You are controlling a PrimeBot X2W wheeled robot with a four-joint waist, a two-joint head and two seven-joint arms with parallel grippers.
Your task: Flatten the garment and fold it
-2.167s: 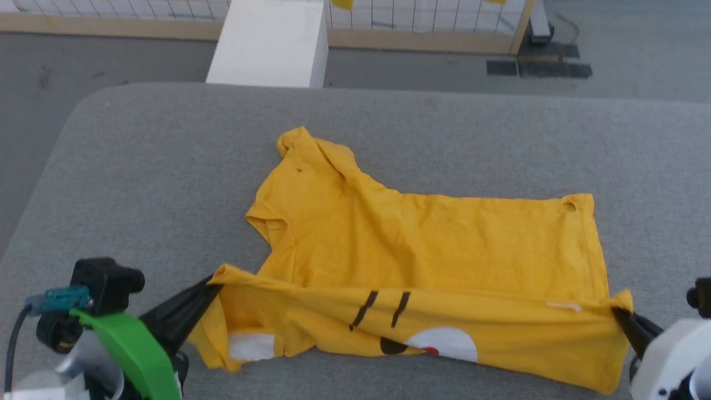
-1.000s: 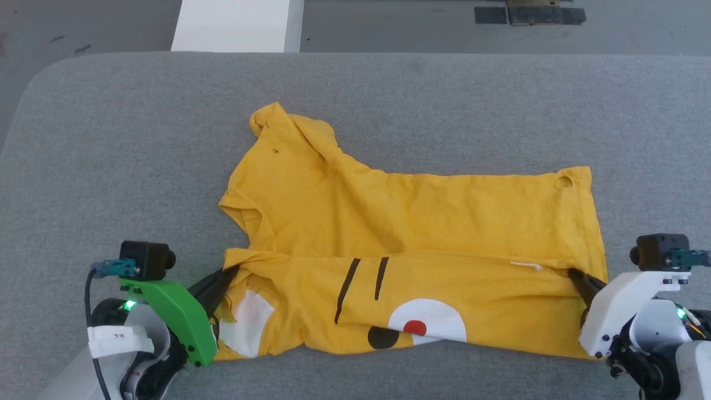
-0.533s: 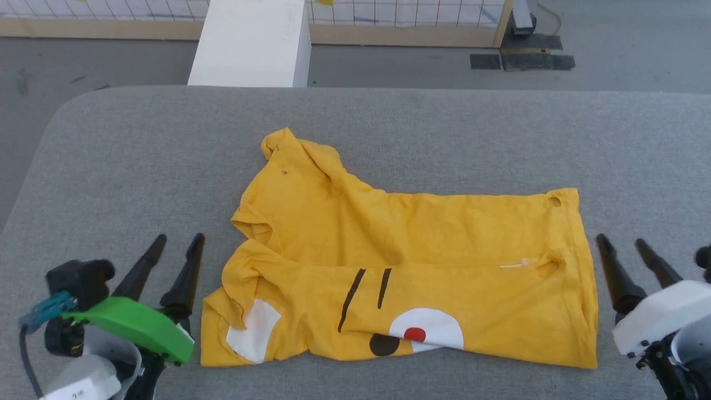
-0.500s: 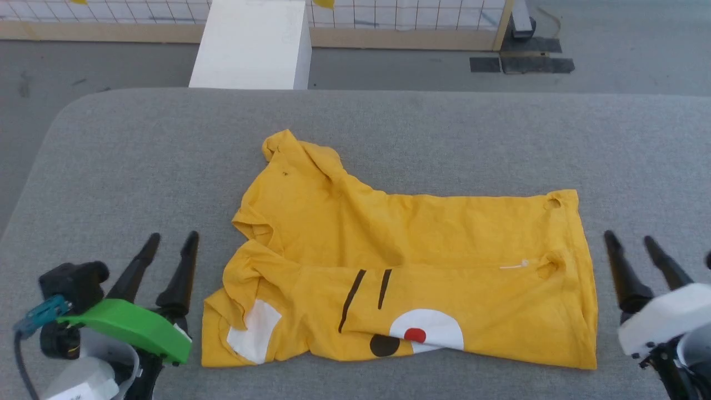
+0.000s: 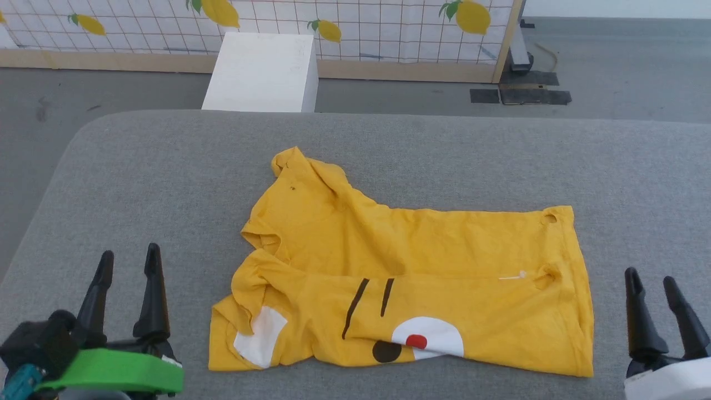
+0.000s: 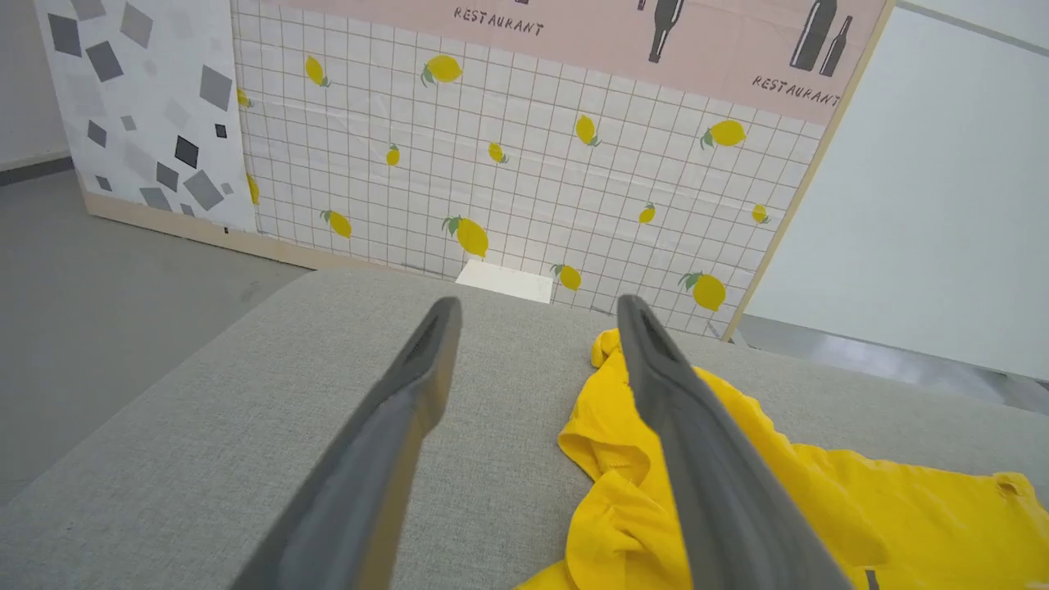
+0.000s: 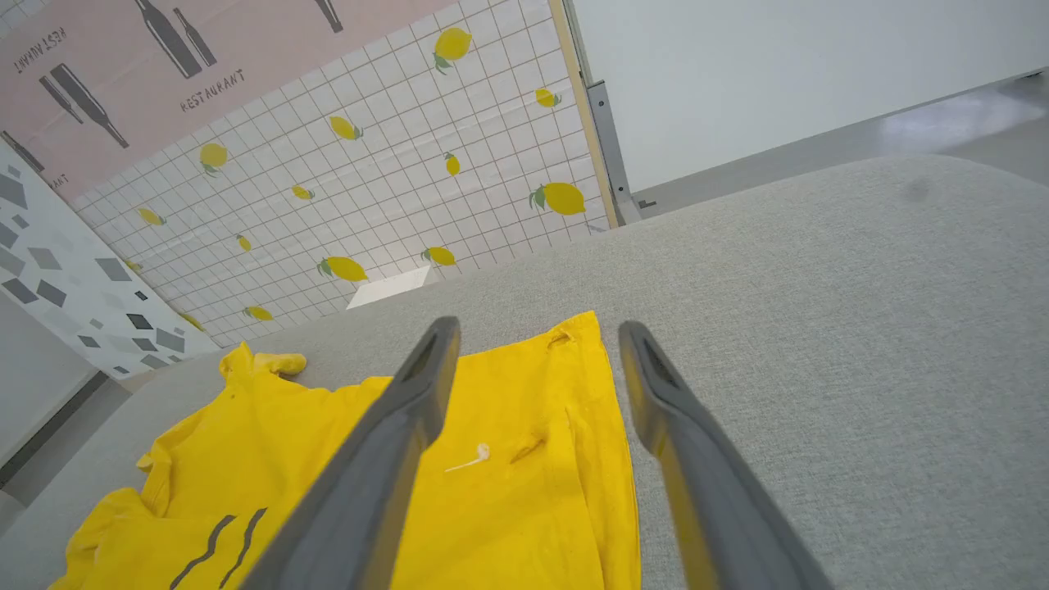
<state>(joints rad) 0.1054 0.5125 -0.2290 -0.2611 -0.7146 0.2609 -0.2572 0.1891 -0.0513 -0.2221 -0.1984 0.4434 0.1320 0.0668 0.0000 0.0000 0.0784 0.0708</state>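
Note:
The garment, a bright yellow T-shirt, lies on the grey table with its near edge folded over, showing black lines, white patches and a red dot. One sleeve pokes up at the far left. My left gripper stands open at the lower left, apart from the cloth and holding nothing. At the lower right my right gripper is open too, just clear of the shirt's right hem. In the left wrist view the garment lies to the right of the open left gripper. The right wrist view has the garment behind the open right gripper.
The grey padded table has rounded corners and bare cloth on all sides of the shirt. Beyond its far edge stands a white box on the floor, in front of a tiled lemon-print partition.
Both grippers have opened and let go of the shirt's folded edge, then risen. The fold now rests on the table. The head camera has tilted up.

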